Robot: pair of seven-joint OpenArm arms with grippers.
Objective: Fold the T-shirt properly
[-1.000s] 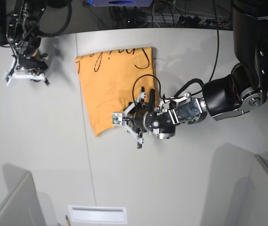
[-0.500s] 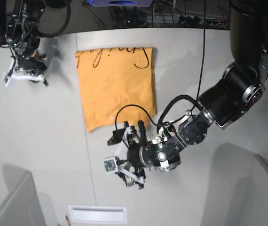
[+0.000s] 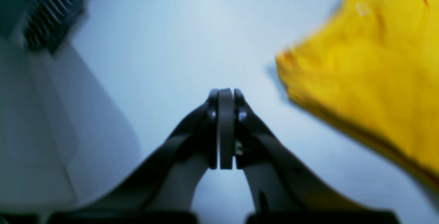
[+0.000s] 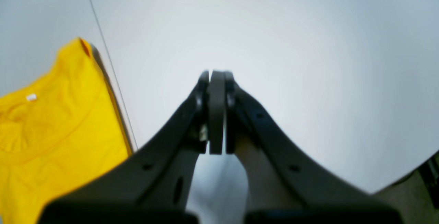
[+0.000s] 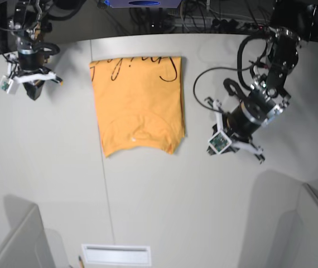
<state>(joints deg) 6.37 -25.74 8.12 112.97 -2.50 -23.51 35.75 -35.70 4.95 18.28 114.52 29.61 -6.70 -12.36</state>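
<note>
Now the left gripper [image 5: 226,146] has pulled away to the side of the T-shirt [image 5: 137,107], pinched together on nothing. Well off the T-shirt's other side, the right gripper [image 5: 34,91] is pinched together too.

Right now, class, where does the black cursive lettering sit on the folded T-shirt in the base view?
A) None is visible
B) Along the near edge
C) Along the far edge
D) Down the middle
C: the black cursive lettering runs along the far edge of the T-shirt, and the rest is plain orange.
</note>
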